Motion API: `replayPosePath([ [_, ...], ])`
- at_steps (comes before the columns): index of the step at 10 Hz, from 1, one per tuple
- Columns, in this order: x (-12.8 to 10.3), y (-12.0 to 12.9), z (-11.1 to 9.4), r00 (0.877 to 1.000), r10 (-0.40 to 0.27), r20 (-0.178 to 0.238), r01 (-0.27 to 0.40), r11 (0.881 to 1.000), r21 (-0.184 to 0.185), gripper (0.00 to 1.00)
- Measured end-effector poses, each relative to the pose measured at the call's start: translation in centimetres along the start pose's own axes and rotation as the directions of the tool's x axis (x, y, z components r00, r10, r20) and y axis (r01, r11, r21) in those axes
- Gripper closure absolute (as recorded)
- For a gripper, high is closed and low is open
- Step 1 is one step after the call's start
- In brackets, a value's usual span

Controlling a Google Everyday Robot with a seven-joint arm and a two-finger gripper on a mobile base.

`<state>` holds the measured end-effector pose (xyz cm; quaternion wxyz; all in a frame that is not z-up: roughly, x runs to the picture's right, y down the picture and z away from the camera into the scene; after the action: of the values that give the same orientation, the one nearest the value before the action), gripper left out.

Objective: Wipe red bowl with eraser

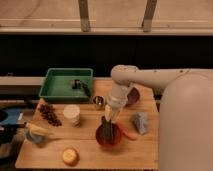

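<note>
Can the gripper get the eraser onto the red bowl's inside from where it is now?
Probably yes. The gripper hangs directly over the red bowl, jaws shut on the eraser, which dips inside the rim. Nothing lies between them; the carrot sits beside the bowl.

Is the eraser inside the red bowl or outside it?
Inside: the gripper, shut on the eraser, holds the dark block within the red bowl's rim.
</note>
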<state>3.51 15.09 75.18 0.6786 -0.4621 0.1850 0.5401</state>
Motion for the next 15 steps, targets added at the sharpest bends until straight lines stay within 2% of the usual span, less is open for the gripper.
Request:
replayPosePath([
  [3,1.1,3.2,0.7,0.997,-0.075,0.004,0.075,0.997,0.013,1.0],
  [4,1.9,3.8,1.1,0.997,-0.079,0.0,0.079,0.997,0.014,1.0],
  [7,4.2,1.9,1.3,1.0,-0.026,0.002,0.026,1.0,0.01,1.0],
  [9,6.1,-0.3,0.8,0.999,0.037,0.023,-0.037,0.999,0.001,1.0],
  [10,6.3,-1.0,0.6,0.998,0.056,0.029,-0.056,0.998,-0.001,1.0],
  [12,5.8,-1.8,-0.1,0.995,0.084,0.045,-0.083,0.996,-0.005,1.0],
  [15,4.0,-2.3,-1.3,0.994,0.085,0.065,-0.085,0.996,-0.008,1.0],
])
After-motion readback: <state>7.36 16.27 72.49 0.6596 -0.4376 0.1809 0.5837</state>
